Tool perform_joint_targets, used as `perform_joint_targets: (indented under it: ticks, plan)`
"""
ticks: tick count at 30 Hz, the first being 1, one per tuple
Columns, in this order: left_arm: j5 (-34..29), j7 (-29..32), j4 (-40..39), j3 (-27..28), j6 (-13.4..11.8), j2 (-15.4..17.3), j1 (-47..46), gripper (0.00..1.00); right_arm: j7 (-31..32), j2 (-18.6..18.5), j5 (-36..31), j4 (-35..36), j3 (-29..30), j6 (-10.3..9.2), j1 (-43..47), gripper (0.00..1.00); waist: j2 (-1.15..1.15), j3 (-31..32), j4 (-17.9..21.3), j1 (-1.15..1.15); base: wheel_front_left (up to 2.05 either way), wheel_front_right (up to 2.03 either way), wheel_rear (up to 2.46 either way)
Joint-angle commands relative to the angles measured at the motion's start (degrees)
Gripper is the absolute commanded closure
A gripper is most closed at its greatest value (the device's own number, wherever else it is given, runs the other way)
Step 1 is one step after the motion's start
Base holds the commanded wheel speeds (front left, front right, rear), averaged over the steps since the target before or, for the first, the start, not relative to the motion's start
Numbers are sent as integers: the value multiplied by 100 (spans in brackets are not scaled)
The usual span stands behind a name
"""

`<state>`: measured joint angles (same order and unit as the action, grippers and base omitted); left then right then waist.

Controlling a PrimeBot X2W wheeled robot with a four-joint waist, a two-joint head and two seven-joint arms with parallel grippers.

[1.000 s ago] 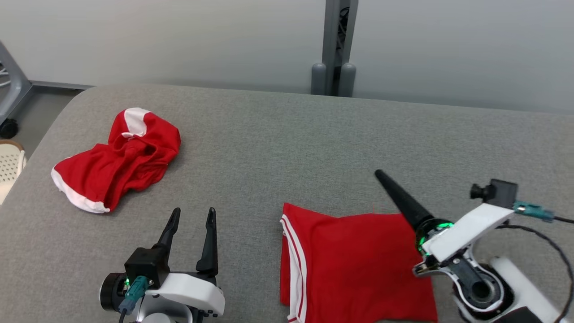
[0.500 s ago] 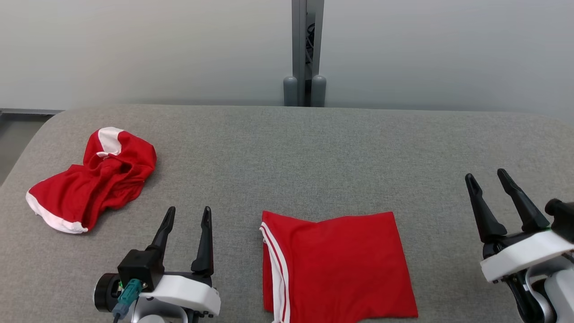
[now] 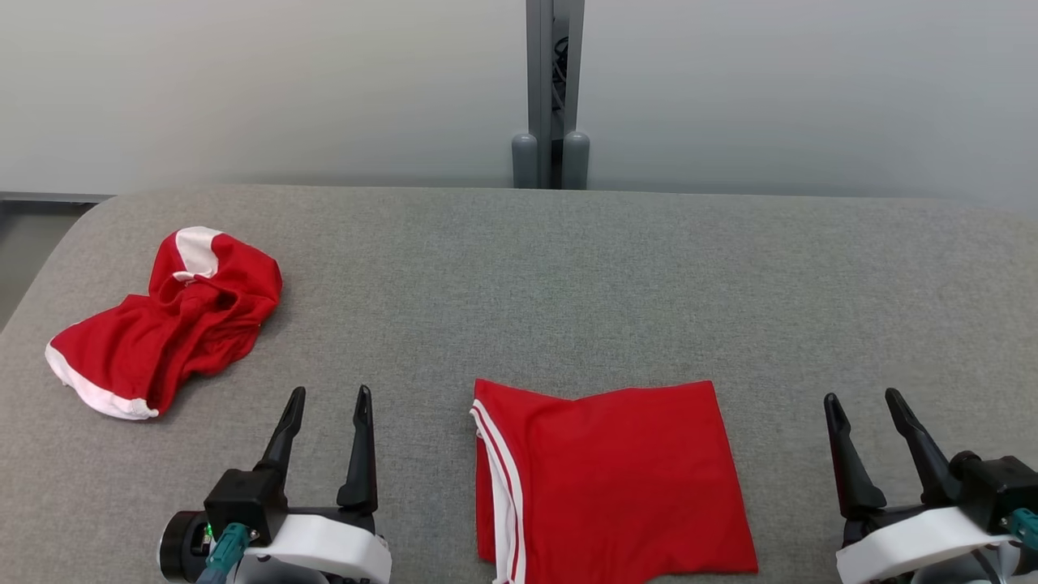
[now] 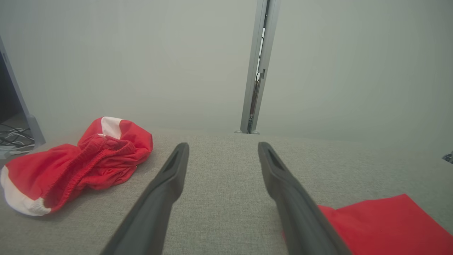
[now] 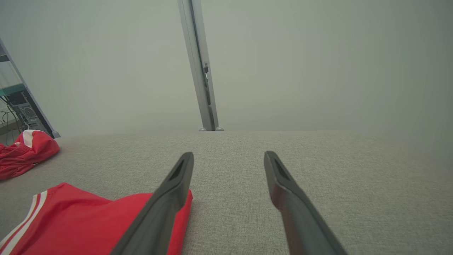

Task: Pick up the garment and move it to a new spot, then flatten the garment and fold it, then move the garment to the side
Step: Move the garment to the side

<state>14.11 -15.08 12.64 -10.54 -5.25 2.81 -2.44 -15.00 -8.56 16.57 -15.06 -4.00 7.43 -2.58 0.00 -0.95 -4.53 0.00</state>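
- Grey padded table (image 3: pixel 568 268) bears the folded red garment (image 3: pixel 616 478) near us, centre; crumpled red garment (image 3: pixel 170 324) lies left.
- We hold left gripper (image 3: pixel 330 391) and right gripper (image 3: pixel 860 396) released, empty, flanking it.

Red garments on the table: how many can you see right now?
2. A folded red garment lies at the table's near edge, centre, running off the frame. A crumpled red garment sits at the far left of the grey table. None looks hidden.
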Motion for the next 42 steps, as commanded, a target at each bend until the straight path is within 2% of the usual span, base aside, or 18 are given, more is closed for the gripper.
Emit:
perform_joint_targets:
  ticks: [1, 4, 8, 14, 19, 25, 32, 33, 34, 35, 42]
  plan:
    - [-37, -2, -19, 9, 9, 19, 50, 0, -30, 13, -50, 4, 32, 11, 54, 0, 0, -11, -16, 0, 0, 0, 0]
    - [-56, -2, -11, -17, 16, 20, 28, 0, -30, 23, 7, -46, -19, 11, 31, 0, 0, -29, -44, 0, 0, 0, 0]
    - [-57, -2, -7, -62, 34, 20, -37, 0, -31, -65, 470, -363, -298, 11, -41, 0, 0, -74, -92, 0, 0, 0, 0]
    - [-16, -2, 54, -159, 56, 22, -177, 0, 190, -423, 1659, -1086, -1300, 11, -429, 0, 0, -258, -215, 0, 0, 0, 0]
    - [-10, -2, 97, -215, 45, 20, -238, 0, 471, -543, 2328, -1500, -1797, 11, -708, 0, 0, -399, -330, 0, 0, 0, 0]
    - [-46, -2, 144, -251, 30, 20, -317, 0, 569, -451, 2832, -1828, -2243, 11, -953, 0, 0, -492, -457, 0, 0, 0, 0]
    - [-61, -2, 161, -268, 41, 22, -310, 0, 506, -444, 3057, -2100, -2675, 11, -1153, 0, 0, -523, -540, 0, 0, 0, 0]
    - [-64, -2, 161, -267, 42, 20, -309, 0, 507, -444, 3095, -2143, -2757, 11, -1190, 8, 0, -522, -546, 0, 0, 0, 0]
    - [-68, -2, 160, -267, 42, 18, -303, 0, 487, -453, 3097, -2192, -2817, 11, -1221, 73, 0, -521, -550, 0, 0, 0, 0]
    - [-70, -2, 163, -265, 39, 21, -296, 0, 449, -476, 3086, -2238, -2887, 11, -1270, 100, 0, -521, -550, 0, 0, 0, 0]
    - [-96, -2, 187, -288, 47, 20, -294, 0, 243, -805, 2833, -2540, -3255, 3, -1645, 100, 0, -542, -468, 0, 0, 0, 0]
